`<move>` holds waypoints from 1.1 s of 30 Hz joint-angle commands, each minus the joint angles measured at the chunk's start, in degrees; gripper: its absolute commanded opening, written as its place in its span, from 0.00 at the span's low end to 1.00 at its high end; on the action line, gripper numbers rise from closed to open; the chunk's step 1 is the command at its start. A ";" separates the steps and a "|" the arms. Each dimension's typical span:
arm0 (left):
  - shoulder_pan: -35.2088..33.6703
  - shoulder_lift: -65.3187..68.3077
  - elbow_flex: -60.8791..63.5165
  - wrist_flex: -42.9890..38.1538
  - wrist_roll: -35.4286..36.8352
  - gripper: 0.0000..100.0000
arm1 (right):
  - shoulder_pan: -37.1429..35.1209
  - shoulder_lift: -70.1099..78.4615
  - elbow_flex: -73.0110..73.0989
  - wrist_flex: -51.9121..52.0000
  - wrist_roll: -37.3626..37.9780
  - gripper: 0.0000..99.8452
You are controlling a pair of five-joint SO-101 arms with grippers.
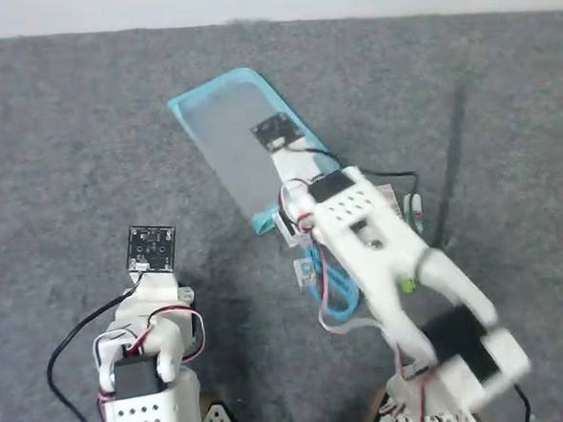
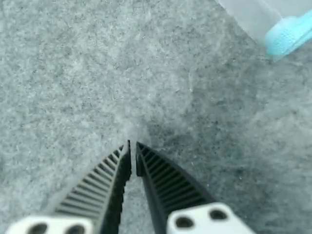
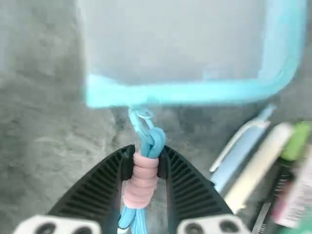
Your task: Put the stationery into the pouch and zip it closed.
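The translucent pouch with a light blue border lies flat on the grey carpet, and its short end faces my right gripper. My right gripper is shut on the pink bead of the zipper pull, whose blue cord runs to the pouch edge. The right arm hangs over the pouch's near end. Stationery lies beside that end: a light blue pen, a cream pen and more items. My left gripper is shut on nothing, low over bare carpet, with a pouch corner farther off.
The left arm stands at the near left, apart from the pouch. A blue cord loop trails under the right arm. Small stationery pieces and a white item lie by that arm. A pale wall edges the far side of the carpet.
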 commanded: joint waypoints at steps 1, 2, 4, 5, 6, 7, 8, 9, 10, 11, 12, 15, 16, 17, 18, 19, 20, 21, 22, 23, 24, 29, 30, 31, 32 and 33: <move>-0.18 -1.41 -0.66 0.09 0.53 0.01 | -0.13 -17.71 4.75 0.57 4.40 0.01; -0.18 -1.41 -0.66 0.09 0.53 0.01 | -0.22 -21.93 7.47 0.48 5.36 0.01; 0.09 -1.41 -0.66 0.09 0.53 0.01 | -0.31 -30.11 12.92 -0.13 7.03 0.01; 0.09 -1.41 -0.66 0.09 0.53 0.01 | -0.31 -33.80 16.00 -0.92 7.65 0.01; 0.09 -1.41 -0.66 0.09 0.53 0.01 | -0.22 -37.23 18.90 -1.89 8.09 0.01; 0.09 -1.41 -0.66 0.09 0.62 0.01 | -0.22 -40.40 21.89 -3.03 8.44 0.01; 0.09 -1.41 -0.66 0.09 0.62 0.01 | -0.22 -43.30 24.62 -4.18 8.35 0.01; 0.09 -1.41 -0.66 0.09 0.70 0.01 | -0.22 -45.49 26.99 -4.88 8.62 0.01; 0.09 -1.41 -0.66 0.09 0.70 0.01 | -0.22 -47.16 28.57 -5.14 8.79 0.01; 0.00 -1.41 -0.66 0.09 0.70 0.01 | -0.22 -48.04 29.45 -5.05 8.79 0.01; 0.00 -1.41 -0.66 0.09 0.70 0.01 | -0.22 -48.22 29.80 -5.05 8.97 0.01; 0.00 -1.41 -0.66 -2.20 0.44 0.01 | -1.63 -47.69 29.71 -5.41 10.55 0.01; -0.26 -1.41 -0.66 -5.10 0.26 0.01 | -2.42 -47.25 29.54 -5.49 10.37 0.01; -0.35 -1.41 -0.66 -8.88 0.26 0.01 | -3.38 -46.73 29.10 -5.49 10.29 0.01; -0.62 -1.41 -0.66 -13.10 0.18 0.01 | -4.18 -46.11 28.66 -5.49 10.02 0.01; -1.93 -1.41 -0.66 -16.70 0.00 0.01 | -4.44 -45.41 27.78 -5.49 9.05 0.01; -4.22 -1.41 -0.84 -19.96 -0.79 0.01 | -4.44 -44.62 26.90 -5.49 8.26 0.01; -6.68 -1.41 -1.27 -23.30 -1.85 0.01 | -4.44 -43.74 26.02 -5.49 7.91 0.01; -9.14 -1.32 -2.07 -25.76 -2.99 0.01 | -4.44 -42.77 25.05 -5.49 7.82 0.01; -10.99 -1.32 -2.95 -26.90 -3.52 0.01 | -4.44 -41.80 24.18 -5.49 7.65 0.01; -11.96 -1.32 -4.09 -26.99 -3.08 0.01 | -4.44 -40.75 23.30 -5.49 7.56 0.01; -5.63 -0.88 -6.02 -25.49 -6.24 0.01 | -4.53 -36.35 18.90 -5.58 7.47 0.01; -4.66 -0.79 -6.73 -25.23 -6.51 0.01 | -4.62 -35.74 17.76 -5.58 7.47 0.01; -4.04 -0.09 -8.04 -24.62 -6.51 0.01 | -4.70 -35.21 16.79 -5.58 7.47 0.01; -3.69 1.41 -10.24 -23.91 -6.51 0.01 | -4.70 -34.77 16.00 -5.58 7.47 0.01; -3.43 3.78 -12.62 -23.65 -6.51 0.01 | -4.70 -34.59 15.74 -5.58 7.47 0.01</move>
